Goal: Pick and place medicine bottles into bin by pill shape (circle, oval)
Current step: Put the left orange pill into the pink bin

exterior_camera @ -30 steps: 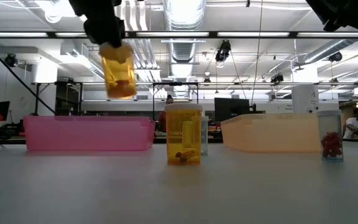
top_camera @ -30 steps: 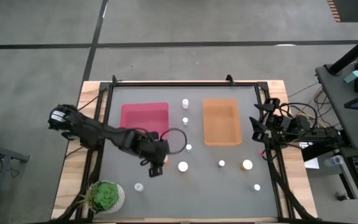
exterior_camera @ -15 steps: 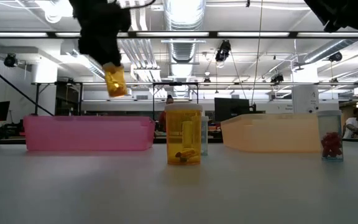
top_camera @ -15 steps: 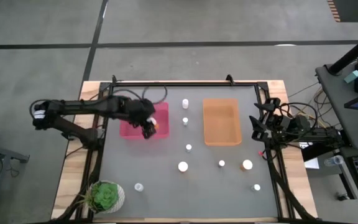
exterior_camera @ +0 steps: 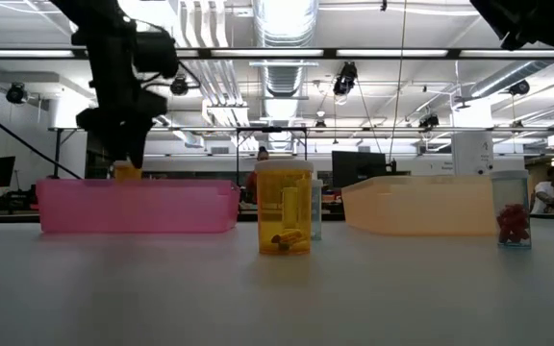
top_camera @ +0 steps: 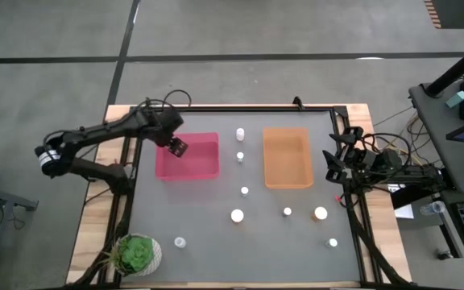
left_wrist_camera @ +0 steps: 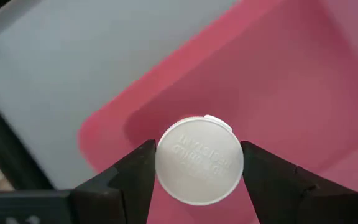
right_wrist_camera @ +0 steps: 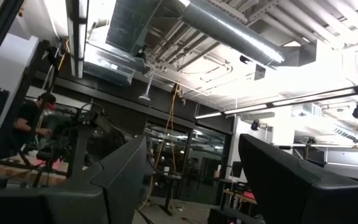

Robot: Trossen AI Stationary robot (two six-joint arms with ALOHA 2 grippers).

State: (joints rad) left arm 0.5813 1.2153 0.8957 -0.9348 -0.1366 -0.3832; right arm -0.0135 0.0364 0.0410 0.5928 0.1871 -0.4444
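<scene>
Left pincer (left_wrist_camera: 197, 171) has swung from mid-table to the pink bin's (top_camera: 204, 165) back-left corner, clamped on an orange bottle (left_wrist_camera: 199, 160) by its white cap. I'd go lower and a bit inward before letting go, so it doesn't clip the rim. Right pincer (top_camera: 331, 165) sits wide open beside the orange bin (top_camera: 287, 181).

Left gripper (top_camera: 176, 147) over the left bin's (top_camera: 204, 167) 10 o'clock corner, clamped on a bottle (left_wrist_camera: 199, 159). Second bin (top_camera: 287, 179) at 3 o'clock of it, two bottles (top_camera: 239, 145) between. Six bottles (top_camera: 238, 215) toward 6 o'clock; plant pot (top_camera: 136, 254) at 7. Right gripper (top_camera: 329, 161) parked at 3 o'clock.
</scene>
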